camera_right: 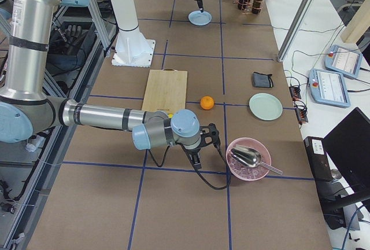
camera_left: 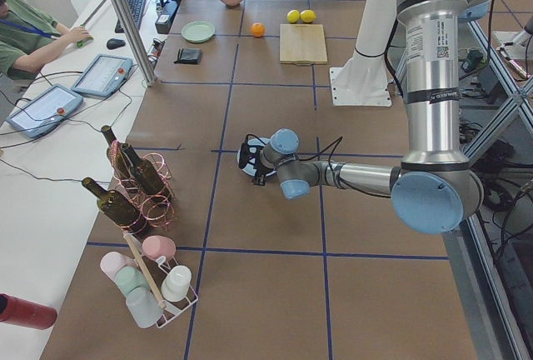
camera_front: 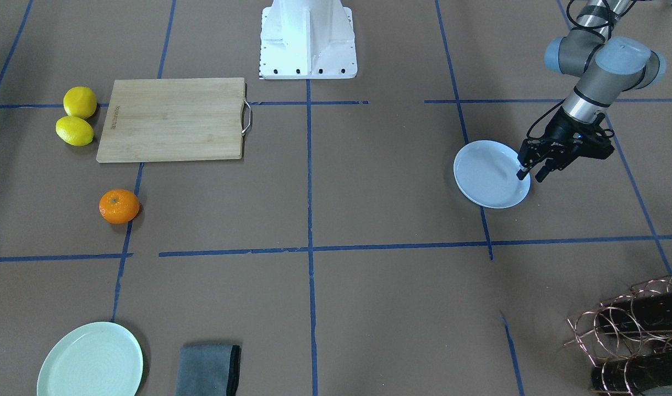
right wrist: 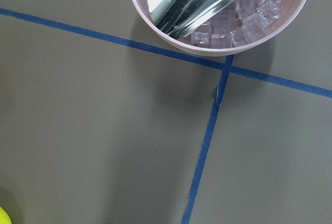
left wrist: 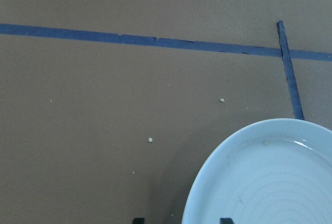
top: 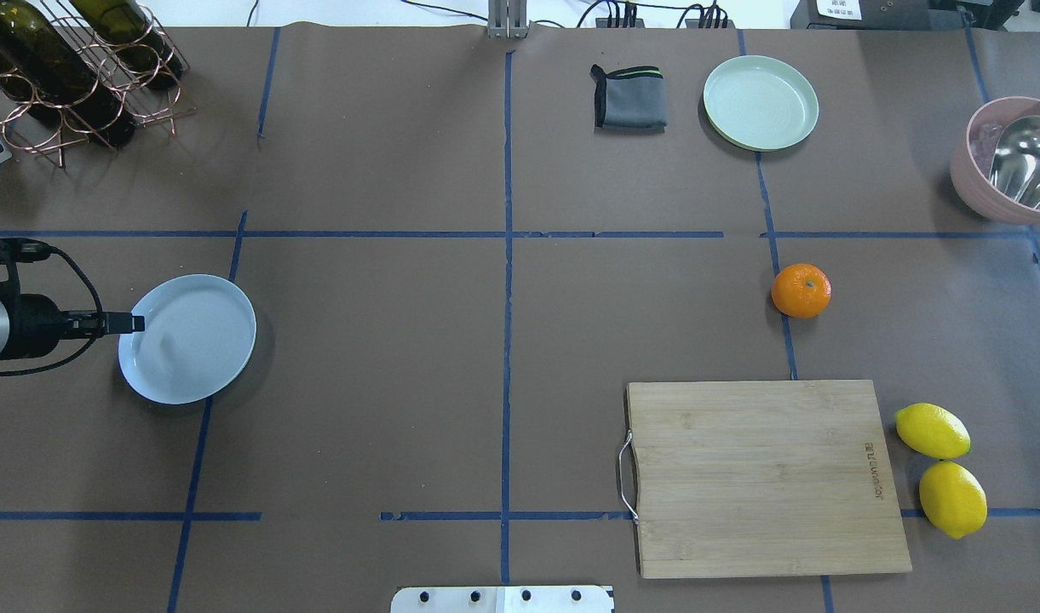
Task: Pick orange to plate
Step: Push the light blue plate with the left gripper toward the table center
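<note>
Small round bright-orange orange sits well apart from the round pale bluish-white plate; left gripper, fingers spread, straddles the plate's rim, so closing may tip or drag it; right gripper, far from the plate, cannot tell.

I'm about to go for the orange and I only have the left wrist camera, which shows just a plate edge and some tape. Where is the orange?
Observer: The orange lies on the robot's right half of the table, just past the wooden cutting board's far edge, on a blue tape line.
Operator: Is anything on the plate?
Observer: The bluish-white plate holds nothing. The left gripper, jaws open, is at its outer rim.
Operator: Where's the right arm?
Observer: The right gripper hangs over the table beside the pink bowl of ice. I cannot tell whether it is open.
</note>
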Robot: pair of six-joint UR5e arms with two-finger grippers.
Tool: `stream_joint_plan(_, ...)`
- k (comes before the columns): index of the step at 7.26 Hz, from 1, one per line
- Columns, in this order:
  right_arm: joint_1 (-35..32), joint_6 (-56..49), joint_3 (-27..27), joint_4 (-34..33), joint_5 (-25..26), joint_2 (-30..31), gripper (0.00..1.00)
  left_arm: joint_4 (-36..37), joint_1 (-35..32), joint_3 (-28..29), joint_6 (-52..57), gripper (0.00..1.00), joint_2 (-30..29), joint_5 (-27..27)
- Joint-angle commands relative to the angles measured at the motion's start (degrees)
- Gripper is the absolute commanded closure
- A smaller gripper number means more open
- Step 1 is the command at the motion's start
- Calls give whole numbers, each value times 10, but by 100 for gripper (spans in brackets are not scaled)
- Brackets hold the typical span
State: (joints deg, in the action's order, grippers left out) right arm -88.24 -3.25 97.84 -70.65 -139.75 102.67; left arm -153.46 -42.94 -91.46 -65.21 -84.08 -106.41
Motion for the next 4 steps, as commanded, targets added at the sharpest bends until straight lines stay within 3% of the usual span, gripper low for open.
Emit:
stream_joint_plan(1,0,0,0,0,0,0,0,-1,5,6,-2,67,-6,8)
stream_joint_plan(2,0,0,0,0,0,1,0,-1,5,6,0,100,-6,8)
stream_joint_plan(4,0,0,0,0,0,0,0,-1,5,0,3,100,-6,8)
